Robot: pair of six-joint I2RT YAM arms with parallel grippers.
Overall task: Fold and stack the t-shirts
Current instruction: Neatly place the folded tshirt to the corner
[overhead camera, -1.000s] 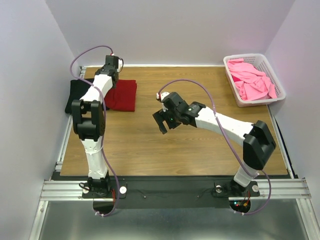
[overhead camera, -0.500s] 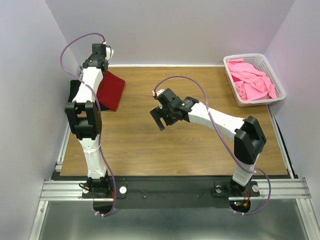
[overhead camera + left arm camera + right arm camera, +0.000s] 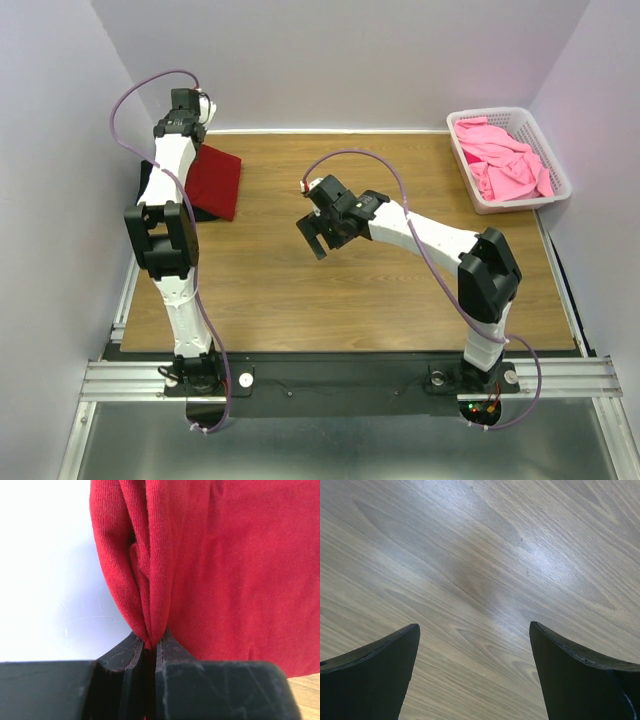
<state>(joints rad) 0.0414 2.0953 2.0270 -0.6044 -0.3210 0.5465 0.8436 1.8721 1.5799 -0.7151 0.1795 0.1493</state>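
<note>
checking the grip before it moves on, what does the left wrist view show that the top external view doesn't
Only the left wrist view: the left jaws pinched shut on a bunched fold of the dark red t-shirt, seen close up.
Only the top external view: the black t-shirt at the table's left edge, the pink t-shirts in the white basket, and the right jaws open above bare wood.
Both: the dark red t-shirt and the wooden table.

Matt knit-cloth dark red t-shirt [image 3: 225, 555], satin wood-grain table [image 3: 485, 555], plastic lattice basket [image 3: 515, 205]
</note>
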